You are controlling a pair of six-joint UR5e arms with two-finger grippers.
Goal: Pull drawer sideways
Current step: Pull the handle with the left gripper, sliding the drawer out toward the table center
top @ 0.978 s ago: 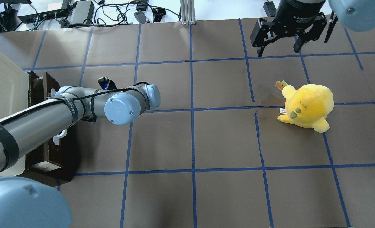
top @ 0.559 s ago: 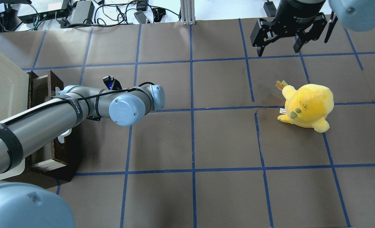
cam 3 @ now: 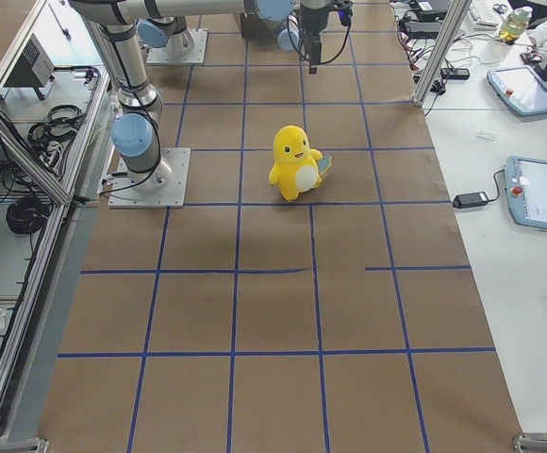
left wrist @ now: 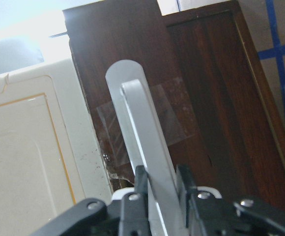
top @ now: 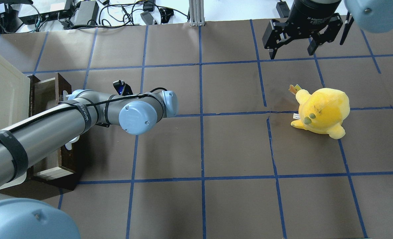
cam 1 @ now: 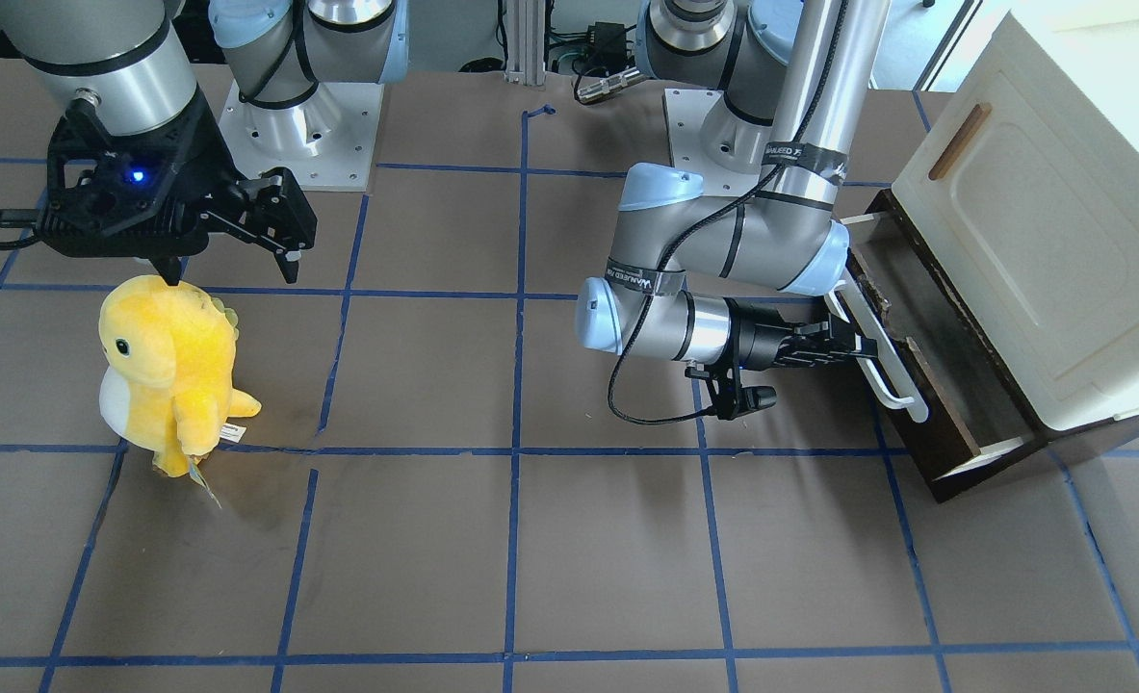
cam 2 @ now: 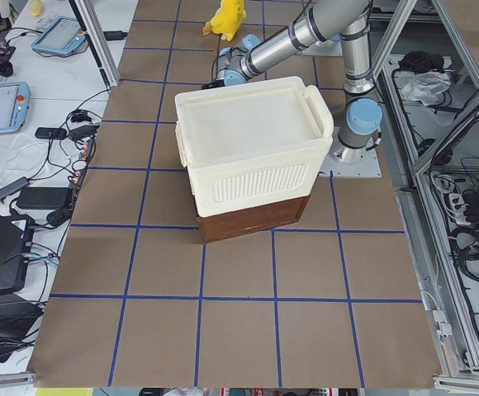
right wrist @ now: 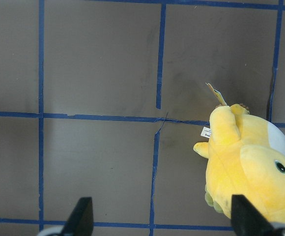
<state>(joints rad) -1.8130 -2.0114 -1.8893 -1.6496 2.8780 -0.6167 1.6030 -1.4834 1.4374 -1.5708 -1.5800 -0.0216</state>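
Left gripper (left wrist: pixel 162 179): the jaws are closed narrowly on the white bar handle (left wrist: pixel 137 123), gripping it at mid-length, with the wrist lying level and square to the drawer front.

The drawer (cam 1: pixel 959 375) sits at the left end of the counter (cam 1: pixel 530 529), under the cream cabinet (cam 1: pixel 1041 241). It is partly drawn out, with some of its floor showing.

Judgement on the step in hand:
- The pull should run straight along the drawer's slide line, toward the middle of the counter.
- The wrist should stay level throughout. Lifting or twisting risks racking the drawer in its frame or levering the bar out of the jaws.
- The grip is central on the bar, which favours an even draw.
- The cabinet appears to stand loose on the counter, so a sudden tug may drag the whole unit rather than the drawer. A slow, steady pull is advised.
- How much travel remains cannot be told from these views.

Further out along the pull line, the counter shows only brown surface and blue tape lines — I judge nothing there obstructs the arm.

Well apart on the right side, a yellow plush toy (cam 1: pixel 169 375) stands upright, clear of the work.

At the far right, the right gripper (top: pixel 291 54) hangs above the counter beyond the toy. Its jaws are spread wide and hold nothing — I judge it plays no part in this step.
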